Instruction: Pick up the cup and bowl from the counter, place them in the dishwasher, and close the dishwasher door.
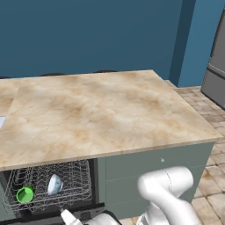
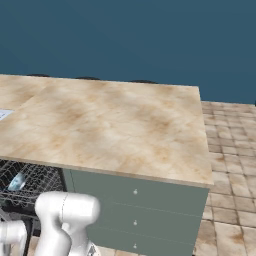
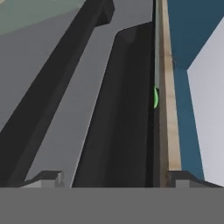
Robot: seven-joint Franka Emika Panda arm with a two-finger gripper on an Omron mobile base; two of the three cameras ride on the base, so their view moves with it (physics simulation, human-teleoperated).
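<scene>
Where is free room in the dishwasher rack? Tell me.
In the wire rack, the right half, between the bowl and the grey-green cabinet, is bare. The left front corner is crowded: the cup sits beside the bowl.

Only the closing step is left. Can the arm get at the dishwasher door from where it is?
Probably yes: the open tool sits low against the dark dishwasher door, nothing between them; cup and bowl are racked.

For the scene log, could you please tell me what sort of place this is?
A rendered kitchen: a marbled stone counter over grey-green cabinets, with an open dishwasher whose wire rack holds a cup and bowl.
</scene>
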